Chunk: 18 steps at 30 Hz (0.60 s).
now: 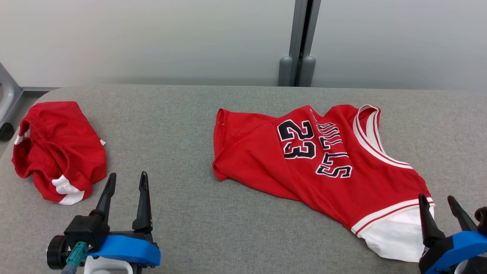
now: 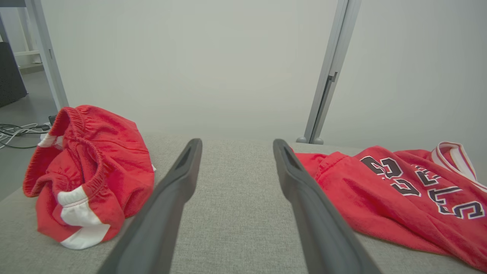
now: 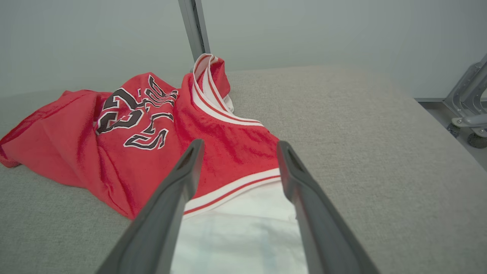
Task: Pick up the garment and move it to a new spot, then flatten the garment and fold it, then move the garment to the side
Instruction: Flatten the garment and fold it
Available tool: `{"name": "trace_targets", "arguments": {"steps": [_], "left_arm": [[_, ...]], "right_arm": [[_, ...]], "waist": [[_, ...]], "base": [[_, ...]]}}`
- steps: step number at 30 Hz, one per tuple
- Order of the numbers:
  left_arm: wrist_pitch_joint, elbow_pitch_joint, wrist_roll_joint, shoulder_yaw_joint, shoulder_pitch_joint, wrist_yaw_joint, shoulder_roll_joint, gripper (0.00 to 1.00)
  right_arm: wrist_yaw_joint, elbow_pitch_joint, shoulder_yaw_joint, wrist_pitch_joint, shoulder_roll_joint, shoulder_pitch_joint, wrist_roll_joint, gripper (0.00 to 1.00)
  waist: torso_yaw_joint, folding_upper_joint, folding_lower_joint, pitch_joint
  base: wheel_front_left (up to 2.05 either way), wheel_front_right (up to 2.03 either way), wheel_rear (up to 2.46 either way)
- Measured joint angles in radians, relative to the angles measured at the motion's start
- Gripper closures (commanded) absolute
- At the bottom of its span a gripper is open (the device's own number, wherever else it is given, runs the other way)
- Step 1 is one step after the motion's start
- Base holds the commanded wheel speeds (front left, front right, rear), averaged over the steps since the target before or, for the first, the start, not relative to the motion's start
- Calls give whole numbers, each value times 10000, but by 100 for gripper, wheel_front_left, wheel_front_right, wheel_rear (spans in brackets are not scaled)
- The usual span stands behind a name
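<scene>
A red jersey [image 1: 258, 160] [image 2: 361, 190] [image 3: 228, 152] lies on the right half of the grey surface [image 1: 182, 114], number 23 and black lettering facing up. It is not flat: 1 red fold crosses its body and the cloth is rumpled. Its white-trimmed opening points toward the far side of the surface, and its white panel, edged with 1 red stripe, lies toward the near right corner of the surface.

The right gripper [image 1: 436, 198] [image 3: 240, 144] sits at that near right corner, jaws apart, with the white panel showing between the 2 dark fingers; nothing is clamped, and whether the fingers touch the cloth cannot be told.

The left gripper [image 1: 128, 175] [image 2: 236, 144] is at the near left of the surface, jaws apart and empty, bare grey fabric between them.

A crumpled pair of red shorts [image 1: 61, 152] [image 2: 102, 160] with white patches rests at the left end of the surface, well apart from the jersey
</scene>
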Motion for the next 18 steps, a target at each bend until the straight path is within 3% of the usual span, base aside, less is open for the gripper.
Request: {"name": "trace_targets", "arguments": {"steps": [5, 9, 18], "left_arm": [[-15, 48, 0, 19, 171, 58, 19, 0], [-61, 84, 2, 33, 316, 69, 8, 0], [-104, 146, 17, 86, 570, 148, 44, 0]], "right_arm": [[2, 69, 796, -2360, 8, 1, -456, 0], [2, 399, 1214, -3505, 12, 132, -525, 0], [2, 794, 1622, -4009, 8, 243, -454, 0]], "waist": [[-81, 0, 0, -173], [-170, 0, 0, -315], [-411, 0, 0, -483]], "base": [[0, 0, 0], [0, 0, 0], [0, 0, 0]]}}
